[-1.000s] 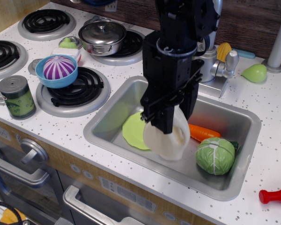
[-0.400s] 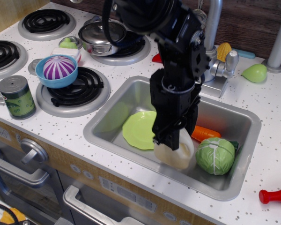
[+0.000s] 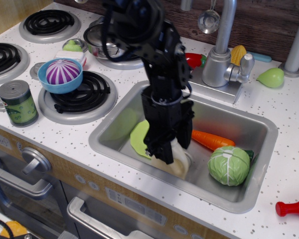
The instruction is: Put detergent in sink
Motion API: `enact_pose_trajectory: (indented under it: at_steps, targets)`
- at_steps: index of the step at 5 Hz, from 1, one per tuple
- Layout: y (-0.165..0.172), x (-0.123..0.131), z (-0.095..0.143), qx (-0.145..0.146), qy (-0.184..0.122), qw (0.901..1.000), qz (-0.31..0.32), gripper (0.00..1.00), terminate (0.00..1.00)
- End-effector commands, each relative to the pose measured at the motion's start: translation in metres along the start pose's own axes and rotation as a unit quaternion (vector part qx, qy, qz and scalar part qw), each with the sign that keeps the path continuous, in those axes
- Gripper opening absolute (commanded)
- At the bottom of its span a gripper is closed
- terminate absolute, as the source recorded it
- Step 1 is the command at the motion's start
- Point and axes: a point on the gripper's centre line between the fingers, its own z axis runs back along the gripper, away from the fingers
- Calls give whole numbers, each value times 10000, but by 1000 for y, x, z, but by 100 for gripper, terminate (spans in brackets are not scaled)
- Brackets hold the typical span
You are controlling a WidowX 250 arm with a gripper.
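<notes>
The cream-white detergent jug [image 3: 181, 163] is low inside the steel sink [image 3: 239, 196], at or near the sink floor by the front wall. Most of it is hidden behind my black gripper [image 3: 164, 149]. The gripper reaches down into the sink and its fingers stand on either side of the jug's top, opening to let it go. The jug lies between the green plate [image 3: 138, 138] and the green cabbage [image 3: 229, 165].
An orange carrot [image 3: 212, 140] lies in the sink behind the jug. The faucet [image 3: 220, 59] stands behind the sink. A green-labelled tin can [image 3: 18, 103], a blue bowl [image 3: 63, 75] and a lidded pot [image 3: 108, 40] are on the stove to the left. A red item [image 3: 293, 206] lies at the right edge.
The gripper has carried the jug down from above the sink's front into the basin, and shifted a little left. The jug now sits much lower, mostly hidden.
</notes>
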Motion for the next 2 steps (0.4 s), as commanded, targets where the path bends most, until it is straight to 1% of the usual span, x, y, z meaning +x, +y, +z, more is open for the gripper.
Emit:
enact_pose_trajectory:
  at_steps: [1, 2]
  targets:
    - [-6, -2, 9, -184, -12, 9997, -165, 100, 0]
    - [-6, -2, 9, -184, -12, 9997, -165, 100, 100]
